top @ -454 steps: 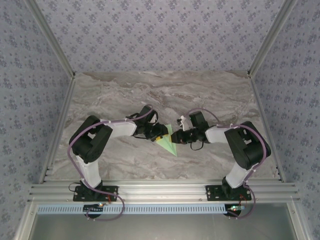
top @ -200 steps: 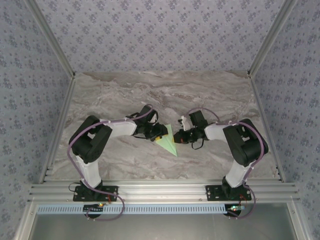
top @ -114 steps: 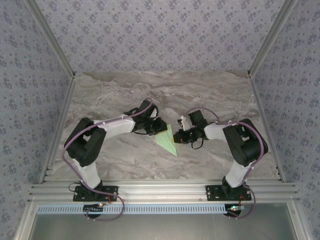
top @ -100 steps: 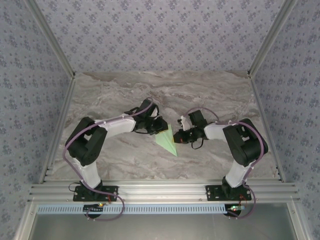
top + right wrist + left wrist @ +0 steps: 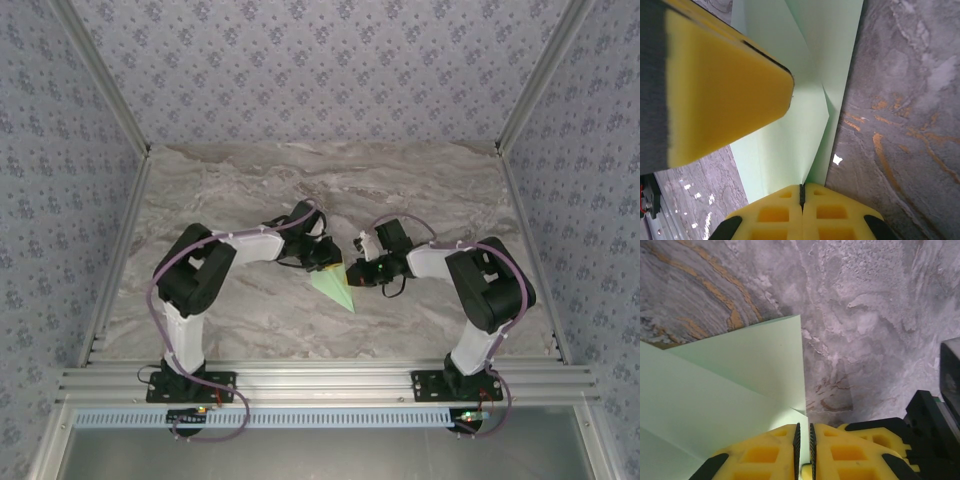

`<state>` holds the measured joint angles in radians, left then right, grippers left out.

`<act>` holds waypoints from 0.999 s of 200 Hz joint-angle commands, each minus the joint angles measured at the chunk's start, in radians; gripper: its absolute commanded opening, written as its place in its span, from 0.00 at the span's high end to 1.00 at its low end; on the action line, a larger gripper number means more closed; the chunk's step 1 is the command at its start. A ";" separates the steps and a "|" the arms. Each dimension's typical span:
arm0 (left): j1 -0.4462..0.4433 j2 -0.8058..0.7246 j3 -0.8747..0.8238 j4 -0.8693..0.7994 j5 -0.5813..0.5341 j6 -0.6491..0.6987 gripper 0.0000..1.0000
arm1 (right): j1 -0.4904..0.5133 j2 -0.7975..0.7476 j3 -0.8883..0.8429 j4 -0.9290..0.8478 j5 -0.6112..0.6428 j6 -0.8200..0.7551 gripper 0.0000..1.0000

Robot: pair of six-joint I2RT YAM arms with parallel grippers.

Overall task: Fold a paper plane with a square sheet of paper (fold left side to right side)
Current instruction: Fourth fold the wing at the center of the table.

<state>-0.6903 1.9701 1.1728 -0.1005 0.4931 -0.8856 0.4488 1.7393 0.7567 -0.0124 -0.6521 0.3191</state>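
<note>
On my overhead feed the left gripper (image 5: 328, 256) reaches in from the left to the wide far end of the paper plane (image 5: 337, 284), around the middle of the table (image 5: 250, 190). Through its own wrist camera I see the left gripper (image 5: 803, 426) with both yellow pads (image 5: 760, 456) drawn together to a narrow slit, right where a corner of the pale green paper meets them. A sliver of green shows between the pads lower down, so I read it as not yet pinched onto the paper's edge.

The paper plane lies on the grey marbled tabletop between the two arms. It is a narrow pointed wedge with its tip aimed at the near edge and slightly to the right. Up close the paper plane (image 5: 740, 370) shows as plain green flaps overlapping one another, with sharp straight edges.

Further right, the right gripper (image 5: 360, 268) meets the far right edge of the wedge, just beside the left one. In its wrist camera the right gripper (image 5: 801, 188) has its yellow pads pressed fully together. A raised fold of the paper plane (image 5: 790, 145) runs up into the seam between them, so it is clamped on the paper. The other arm's yellow finger (image 5: 715, 85) looms blurred at upper left, above the green sheet.
</note>
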 commanded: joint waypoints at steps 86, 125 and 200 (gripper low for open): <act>-0.007 0.045 -0.040 -0.059 -0.062 0.044 0.86 | 0.017 0.014 0.013 -0.092 0.066 -0.033 0.95; -0.008 0.032 -0.094 -0.047 -0.080 0.034 0.88 | -0.016 -0.071 0.065 -0.148 0.062 -0.037 0.81; -0.008 0.029 -0.108 -0.034 -0.082 0.034 0.88 | 0.031 -0.183 0.035 -0.170 -0.091 0.002 0.76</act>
<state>-0.6903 1.9781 1.1065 -0.0204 0.4709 -0.8608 0.4351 1.5562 0.8066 -0.1577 -0.6502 0.2970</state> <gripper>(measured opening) 0.119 0.266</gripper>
